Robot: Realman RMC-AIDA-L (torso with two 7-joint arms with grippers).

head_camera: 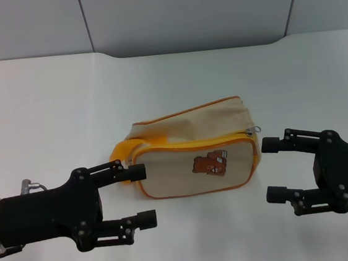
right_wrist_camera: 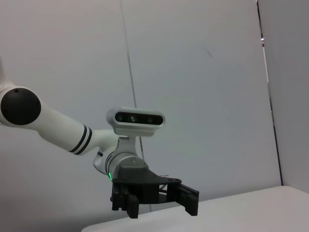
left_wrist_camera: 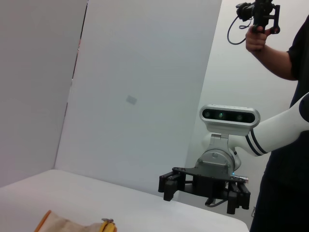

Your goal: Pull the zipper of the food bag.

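Head view shows the food bag (head_camera: 195, 156) lying near the middle of the white worktop (head_camera: 46, 100), its long side with the brown bear patch (head_camera: 210, 164) turned toward the robot and the orange loop handle (head_camera: 122, 156) at its left end. The zipper (head_camera: 194, 142) runs as a yellow-orange band along the bag's top edge, and its small silver pull tab (head_camera: 256, 129) sits at the right end of that band.

The left gripper (head_camera: 144, 194) hovers by the bag's left end, toward the worktop's near-left corner, with its fingers spread wide and nothing between them. Its upper fingertip lies close to the loop handle, but whether it touches cannot be told. The right gripper (head_camera: 273, 170) hovers just beside the bag's right end, likewise spread apart and empty, its upper fingertip near the pull tab but clear of it.

By my reading, the task has hardly begun: both grippers are placed on either side of the bag, yet neither holds anything. Whether the zipper is shut along its whole length cannot be told from here. What is left is nearly everything: steadying the bag, pinching the tab, and drawing it along the band.

The left wrist view shows the right gripper (left_wrist_camera: 205, 186) across the worktop, and a strip of the bag (left_wrist_camera: 72, 226) at the frame's lower edge.
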